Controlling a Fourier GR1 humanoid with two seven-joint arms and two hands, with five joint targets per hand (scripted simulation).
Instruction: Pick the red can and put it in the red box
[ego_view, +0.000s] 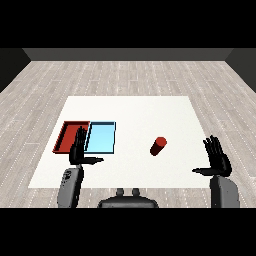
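Grey wooden floor surrounds the white table (130, 107), and all the things of the task lie on this table. Near its left edge the red tray (66, 134) and the light blue tray (102, 136) lie side by side, touching each other. The red can (158, 146) is on the bare table, to the right of the blue tray and apart from it; no hand touches it. It stands upright, and only looks tilted because I see it from above.

The relation that matters: the can is between the two hands, and it is to the left of the right hand (218, 161) and a little farther from the robot than it. The right hand looks nearer to the can than the left hand (78, 149), which is over the near edge of the red tray. So I judge that the right hand should go for the can, moving left and forward.

Both hands are raised with straight fingers, spread a little, thumbs pointing inward. They hold nothing. The pick is not yet begun.
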